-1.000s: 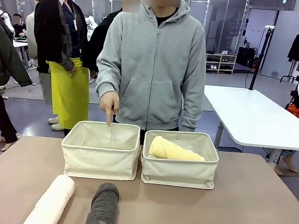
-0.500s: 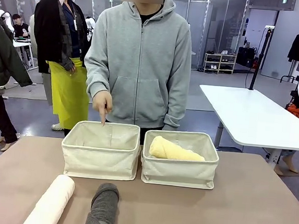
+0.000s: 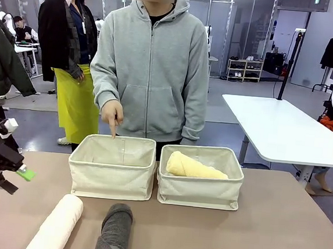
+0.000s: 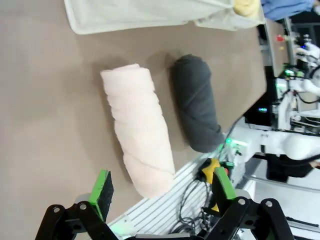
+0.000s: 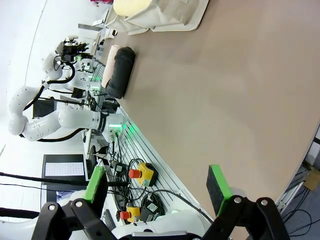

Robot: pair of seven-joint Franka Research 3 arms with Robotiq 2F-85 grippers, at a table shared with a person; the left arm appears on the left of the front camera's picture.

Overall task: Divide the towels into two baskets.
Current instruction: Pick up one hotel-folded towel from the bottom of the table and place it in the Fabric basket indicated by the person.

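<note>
Two cream canvas baskets stand side by side mid-table: the left basket [image 3: 111, 169] holds nothing that I can see, and the right basket [image 3: 199, 185] holds a pale yellow towel [image 3: 195, 167]. A pale pink-cream towel [image 3: 58, 224] [image 4: 137, 127] and a dark grey towel [image 3: 114, 232] [image 4: 196, 102] lie near the front edge. My left gripper [image 3: 17, 178] [image 4: 163, 186] hangs open above the table's left side, to the left of the pink-cream towel. My right gripper [image 5: 156, 185] is open above bare table, far from the grey towel [image 5: 119, 70].
A person in a grey hoodie stands behind the baskets, with a hand [image 3: 112, 116] pointing a finger down at the left basket's far rim. A white table [image 3: 282, 132] stands at the back right. Other people stand at the back left.
My left gripper has come into the front view from the left edge. The person has straightened and shifted left, still pointing at the left basket. The towels and baskets have not moved.
</note>
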